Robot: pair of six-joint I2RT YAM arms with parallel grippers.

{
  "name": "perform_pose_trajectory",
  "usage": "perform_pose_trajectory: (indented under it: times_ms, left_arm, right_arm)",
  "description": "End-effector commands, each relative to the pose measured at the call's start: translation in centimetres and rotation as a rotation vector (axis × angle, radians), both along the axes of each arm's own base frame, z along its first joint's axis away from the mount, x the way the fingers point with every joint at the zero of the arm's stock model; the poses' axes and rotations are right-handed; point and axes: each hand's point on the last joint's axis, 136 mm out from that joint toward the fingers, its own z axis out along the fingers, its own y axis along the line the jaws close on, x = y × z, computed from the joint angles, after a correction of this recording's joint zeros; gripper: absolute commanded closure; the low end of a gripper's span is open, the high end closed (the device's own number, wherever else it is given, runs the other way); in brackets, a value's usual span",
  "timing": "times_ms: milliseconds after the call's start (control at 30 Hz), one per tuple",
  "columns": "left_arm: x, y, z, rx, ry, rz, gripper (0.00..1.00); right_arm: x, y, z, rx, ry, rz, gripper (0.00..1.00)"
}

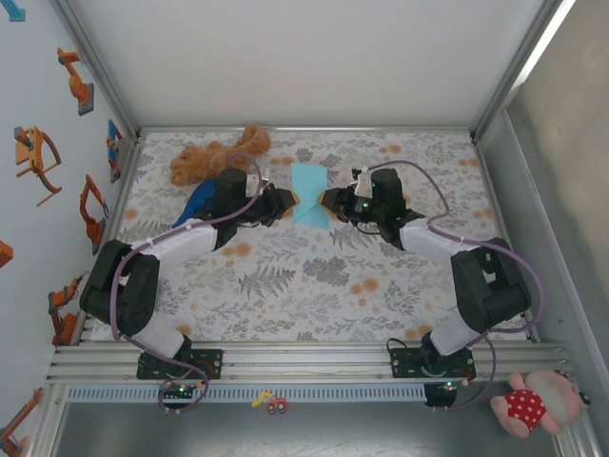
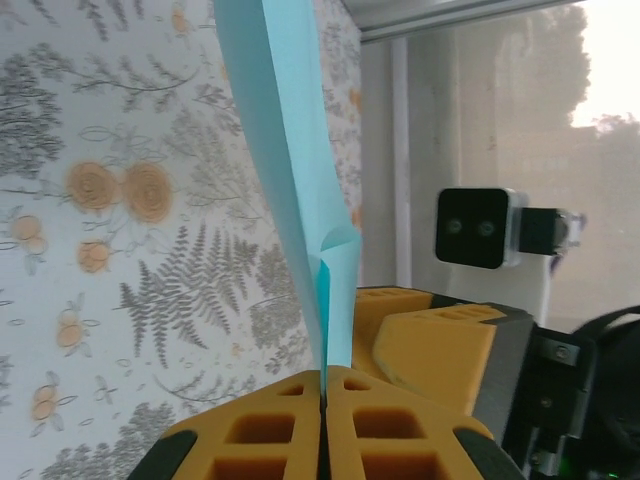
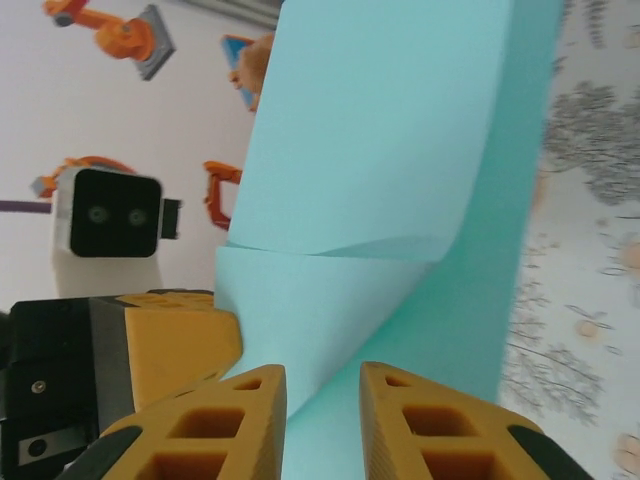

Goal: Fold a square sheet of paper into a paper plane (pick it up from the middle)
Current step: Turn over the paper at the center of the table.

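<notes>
The sheet of paper (image 1: 309, 205) is held up off the table (image 1: 314, 286) at the middle of the far half, between the tips of the two arms, which reach in towards each other from left and right. Seen from above, it shows as a narrow light blue strip running away from the arm bases.

The left end effector (image 1: 290, 198) is closed on the sheet of paper (image 2: 285, 150). In the left wrist view its two orange fingers (image 2: 260, 435) meet with no gap, and the paper rises edge-on from the seam between them. The paper has a small curled fold just above the grip. An orange finger (image 2: 430, 345) of the right end effector sits just beside the paper on its far side.

The right end effector (image 1: 325, 200) has its jaws apart. In the right wrist view the two orange fingers (image 3: 215, 430) stand with a clear gap, and the lower part of the sheet of paper (image 3: 380, 200) lies in that gap. Whether either finger touches the paper cannot be told. The sheet shows a broad face here, with one layer curling over another near the fingers.

A brown plush toy (image 1: 214, 157) lies at the far left of the table. A dark blue object (image 1: 195, 203) sits beside the left arm. A pink plush toy (image 1: 533, 405) lies off the table at the near right.
</notes>
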Motion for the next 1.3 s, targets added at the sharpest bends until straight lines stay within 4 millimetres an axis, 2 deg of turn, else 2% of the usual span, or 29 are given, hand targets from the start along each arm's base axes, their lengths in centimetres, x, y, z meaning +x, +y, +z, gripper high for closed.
perform_pose_trajectory:
  times_ms: [0, 167, 400, 567, 700, 833, 933, 1100, 1200, 1267]
  left_arm:
    - [0.0, 1.7, -0.4, 0.146, -0.045, 0.018, 0.9]
    - [-0.7, 6.1, -1.7, 0.575, -0.042, 0.023, 0.9]
    - [-0.5, 11.0, -1.1, 1.085, -0.106, 0.032, 0.9]
    - [0.4, 12.3, -0.5, 1.406, -0.175, 0.038, 0.9]
    - [0.8, 11.6, -1.3, 1.567, -0.206, 0.024, 0.9]
    - [0.8, 9.5, -3.4, 1.62, -0.195, -0.011, 0.9]
    - [0.4, 7.1, -6.0, 1.558, -0.154, -0.048, 0.88]
    - [-1.0, 2.5, -9.9, 1.349, -0.055, -0.137, 0.82]
    - [-1.6, 0.4, -11.0, 1.223, -0.023, -0.174, 0.74]
    - [-1.9, -0.7, -10.9, 1.144, -0.015, -0.204, 0.68]
  right_arm:
    - [0.8, -3.1, -0.1, -0.168, -0.035, -0.08, 0.72]
    - [1.0, -6.7, -0.1, -0.37, -0.062, -0.18, 0.69]
    - [1.1, -10.6, 0.5, -0.57, -0.09, -0.3, 0.7]
    - [0.7, -12.4, 0.4, -0.633, -0.091, -0.362, 0.69]
    - [0.4, -13.8, 0.1, -0.668, -0.078, -0.422, 0.7]
    - [-0.3, -15.7, -0.6, -0.711, -0.042, -0.504, 0.7]
    - [-0.7, -16.6, -1.3, -0.729, -0.012, -0.542, 0.7]
    - [-1.3, -17.6, -2.0, -0.756, 0.018, -0.573, 0.71]
    - [-1.5, -17.8, -2.3, -0.769, 0.028, -0.574, 0.71]
    - [-1.5, -17.7, -2.4, -0.771, 0.03, -0.566, 0.71]
